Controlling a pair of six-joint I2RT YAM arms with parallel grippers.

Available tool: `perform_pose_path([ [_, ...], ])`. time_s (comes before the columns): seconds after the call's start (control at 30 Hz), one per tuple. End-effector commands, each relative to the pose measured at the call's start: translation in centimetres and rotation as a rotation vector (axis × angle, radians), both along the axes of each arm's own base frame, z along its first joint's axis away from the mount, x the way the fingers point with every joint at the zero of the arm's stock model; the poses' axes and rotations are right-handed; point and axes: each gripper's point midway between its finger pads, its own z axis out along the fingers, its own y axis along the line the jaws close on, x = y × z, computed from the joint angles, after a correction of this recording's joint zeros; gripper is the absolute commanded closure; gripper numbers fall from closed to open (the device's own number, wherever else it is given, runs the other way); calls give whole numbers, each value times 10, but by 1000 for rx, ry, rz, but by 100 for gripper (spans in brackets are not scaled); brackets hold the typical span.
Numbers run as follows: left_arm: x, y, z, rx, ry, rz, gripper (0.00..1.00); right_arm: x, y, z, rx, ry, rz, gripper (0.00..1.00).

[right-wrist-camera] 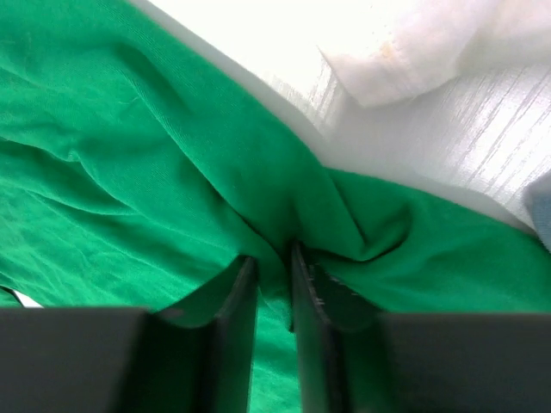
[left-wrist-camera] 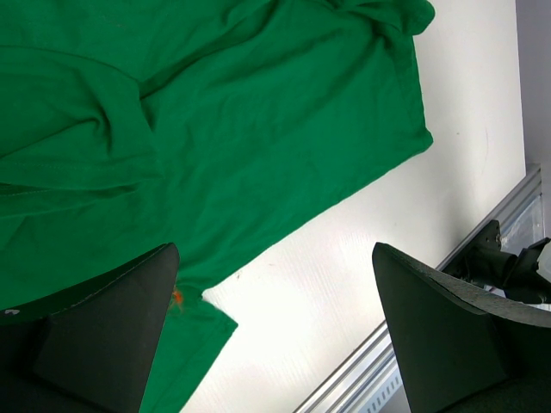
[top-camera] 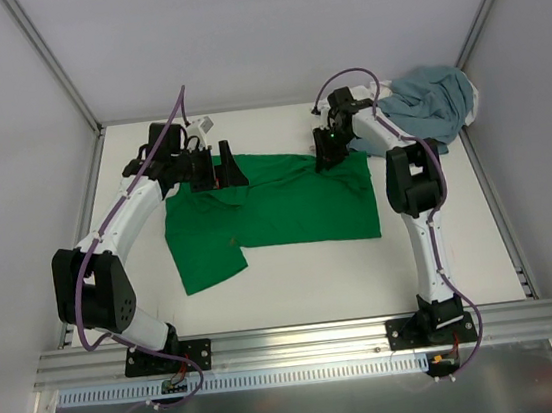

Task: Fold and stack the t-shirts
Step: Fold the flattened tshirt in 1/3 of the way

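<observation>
The right gripper [right-wrist-camera: 274, 280] is closing on the green t-shirt [right-wrist-camera: 155, 181] — left gripper [left-wrist-camera: 271, 267] spread wide above it.

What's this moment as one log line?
left jaws: open over green t-shirt | right jaws: closing on its far edge | grey-blue t-shirt: bunched

- White tubular links and bulky black joint housings make up the left arm [top-camera: 121, 217] and right arm [top-camera: 430, 248].
- Purple cables [top-camera: 181, 102] run along both.
- Black base plates [top-camera: 169, 359] sit at the near edge.
- The left gripper [left-wrist-camera: 275, 344] has broad matte-black fingers [left-wrist-camera: 103, 344].
- The right gripper [right-wrist-camera: 274, 327] has thin, dark ones.
</observation>
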Motion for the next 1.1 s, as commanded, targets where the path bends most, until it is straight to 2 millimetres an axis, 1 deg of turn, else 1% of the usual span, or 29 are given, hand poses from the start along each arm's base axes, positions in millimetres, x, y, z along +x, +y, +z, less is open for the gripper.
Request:
perform_pose_path([
  [0.0,-7,-4,8,-6,-23,-20,1,5,6,31,28,-66,1,77],
  [0.23,-7,-3,7,-2,-23,-25,1,0,3,40,14,-77,9,78],
  [0.27,-7,-3,7,-3,-23,-25,1,-1,1,44,11,-85,9,80],
  [0.3,-7,-3,6,-1,-22,-25,1,-6,0,41,5,-75,10,80],
  [0.43,-6,-3,7,-3,-25,-25,1,-14,-8,43,-23,-78,16,81],
  [0.47,-7,-4,8,-4,-24,-27,1,-15,-10,47,-28,-89,21,81],
  [0.53,-6,-3,7,-1,-24,-26,1,-21,-13,45,-39,-77,24,81],
  [0.6,-7,-3,7,-1,-24,-28,1,-25,-15,50,-49,-85,26,82],
  [0.67,-7,-3,6,0,-21,-28,1,-26,-17,54,-53,-91,22,79],
  [0.73,-6,-4,5,-1,-20,-29,1,-28,-18,54,-59,-86,21,76],
  [0.77,-7,-4,5,-3,-18,-29,1,-29,-19,53,-63,-81,15,61],
  [0.83,-5,-4,5,-1,-21,-27,1,-34,-21,49,-71,-67,14,52],
  [0.87,-6,-3,5,-1,-18,-26,1,-36,-21,49,-69,-61,14,34],
  [0.9,-5,-3,5,2,-20,-24,1,-39,-21,49,-64,-55,15,1],
  [0.97,-6,-2,2,13,-15,-22,1,-44,-21,51,-58,-55,13,0],
  [1.0,-7,-1,0,17,-9,-22,1,-42,-23,54,-65,-74,4,0],
  [1.03,-10,1,-2,21,1,-21,1,-41,-24,68,-61,-109,-14,0],
  [1.07,-12,0,-1,8,4,-31,1,-46,-27,68,-72,-113,-21,1],
])
